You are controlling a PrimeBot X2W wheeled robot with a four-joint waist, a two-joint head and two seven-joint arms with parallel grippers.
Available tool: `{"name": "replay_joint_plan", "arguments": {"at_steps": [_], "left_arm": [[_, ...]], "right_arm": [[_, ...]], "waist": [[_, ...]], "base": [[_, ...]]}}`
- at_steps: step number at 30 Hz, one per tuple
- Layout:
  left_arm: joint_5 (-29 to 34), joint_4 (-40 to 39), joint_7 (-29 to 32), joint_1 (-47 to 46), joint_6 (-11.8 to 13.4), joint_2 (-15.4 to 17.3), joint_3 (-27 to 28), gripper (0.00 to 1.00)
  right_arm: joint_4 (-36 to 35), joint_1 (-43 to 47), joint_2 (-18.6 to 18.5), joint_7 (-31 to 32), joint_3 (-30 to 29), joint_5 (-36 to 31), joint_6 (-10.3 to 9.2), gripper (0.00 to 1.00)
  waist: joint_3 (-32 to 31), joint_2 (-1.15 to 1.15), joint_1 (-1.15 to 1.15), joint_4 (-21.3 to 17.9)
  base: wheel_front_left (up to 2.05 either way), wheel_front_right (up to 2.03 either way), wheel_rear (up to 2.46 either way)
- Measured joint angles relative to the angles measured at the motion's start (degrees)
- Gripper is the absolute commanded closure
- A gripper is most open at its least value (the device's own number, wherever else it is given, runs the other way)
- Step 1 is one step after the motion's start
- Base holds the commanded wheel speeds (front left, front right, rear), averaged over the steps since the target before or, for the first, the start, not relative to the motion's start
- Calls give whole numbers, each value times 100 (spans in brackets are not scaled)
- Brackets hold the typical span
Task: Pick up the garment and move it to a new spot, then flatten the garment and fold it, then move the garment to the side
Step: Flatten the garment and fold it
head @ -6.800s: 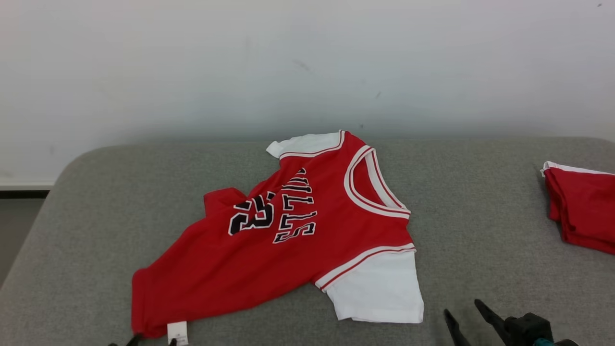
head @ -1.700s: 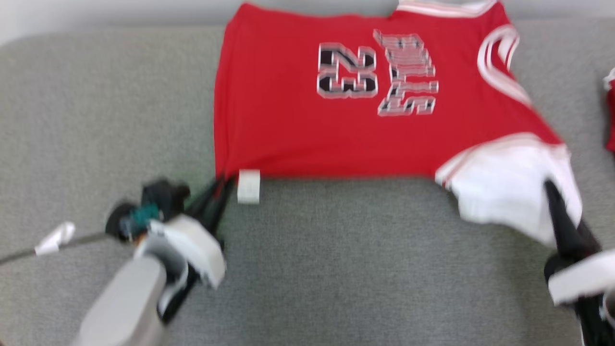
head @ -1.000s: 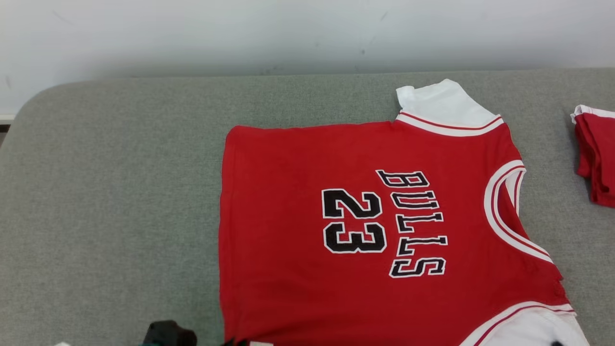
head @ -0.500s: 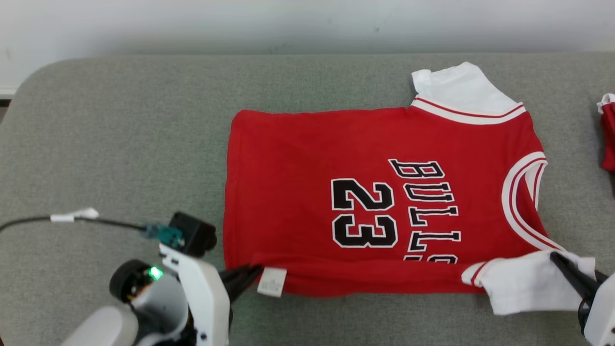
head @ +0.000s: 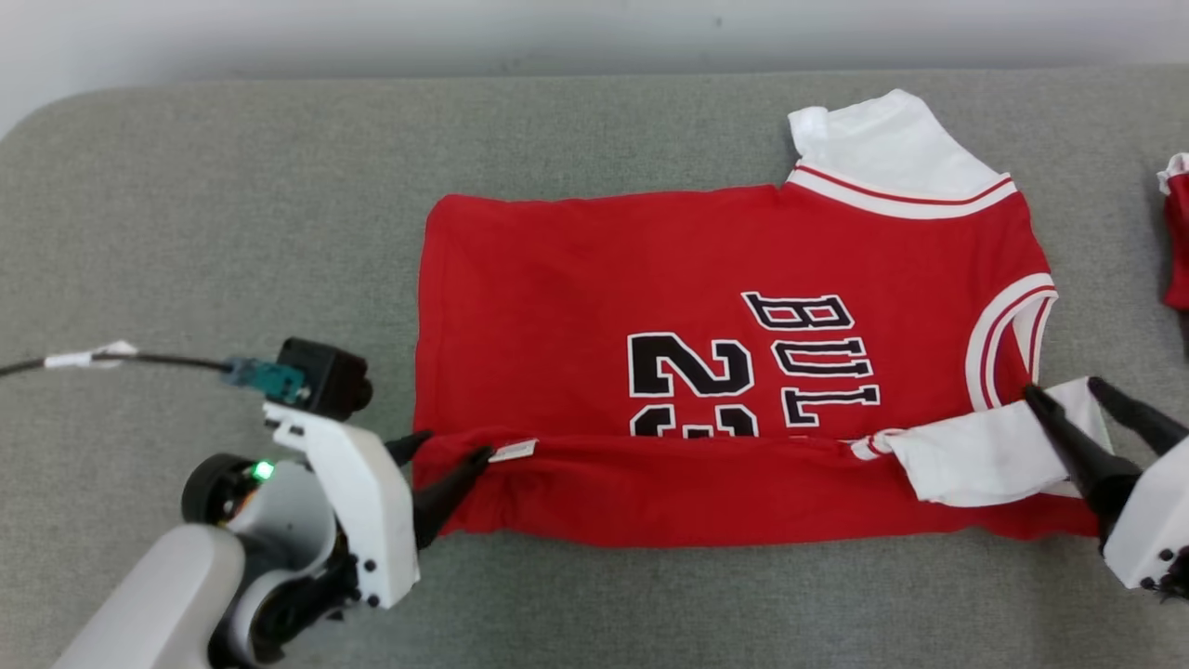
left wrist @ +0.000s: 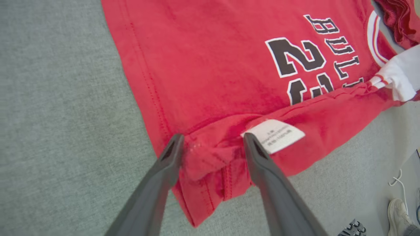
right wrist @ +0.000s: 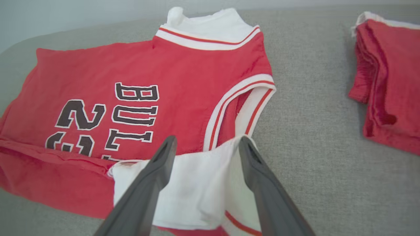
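Note:
The garment [head: 650, 279] is a red jersey with white sleeves and black "BULLS 23" print, lying flat on the grey padded table [head: 186, 232]. Its near strip is folded back over the lower half of the print. My left gripper [head: 455, 446] stands open at the folded hem corner, beside the white label [head: 513, 451]. In the left wrist view the left gripper [left wrist: 211, 137] straddles a loose bunch of red hem, with the label [left wrist: 274, 135] just past one finger. My right gripper [head: 1062, 387] is open over the folded white sleeve [head: 985, 455]. The right wrist view has the right gripper [right wrist: 207, 140] straddling that sleeve [right wrist: 197, 183].
A second red folded cloth [head: 1178, 242] lies at the table's right edge, also clear in the right wrist view as a folded cloth [right wrist: 387, 75]. A cable [head: 111, 358] trails left from my left wrist. A wall runs behind the table. A shoe [left wrist: 398, 209] stands on the floor.
Both grippers carried the garment's near edge away from me and laid it over the print, sleeve included. Both then opened and let go of the fabric. The head camera shifted slightly.

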Motion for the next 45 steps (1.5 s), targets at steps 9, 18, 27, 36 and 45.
{"name": "replay_joint_plan", "arguments": {"at_steps": [9,18,27,36,45], "left_arm": [[107,-799,-905,1263,394,278,407,0],[486,-474,-1505,1501,582,-81,211,0],[519,-116,-1646,1279,459,-293,52,0],[519,142,-1705,1106,328,-477,-137,0],[480,344,-1700,1038,140,-542,-268,100]], "right_arm": [[-497,1161,-346,-721,-219,89,0,0],[110,1447,-383,-1474,-86,-332,0,0],[595,1150,-391,-1635,260,-425,0,0],[784,945,-414,-1735,530,-292,0,0],[875,832,-601,-1733,837,21,0,100]], "waist": [[-309,0,-1,-109],[-9,0,-1,-64],[143,0,-1,-12],[144,0,-1,13],[93,0,-1,27]], "base": [[0,0,0],[0,0,0],[0,0,0],[0,0,0],[0,0,0]]}}
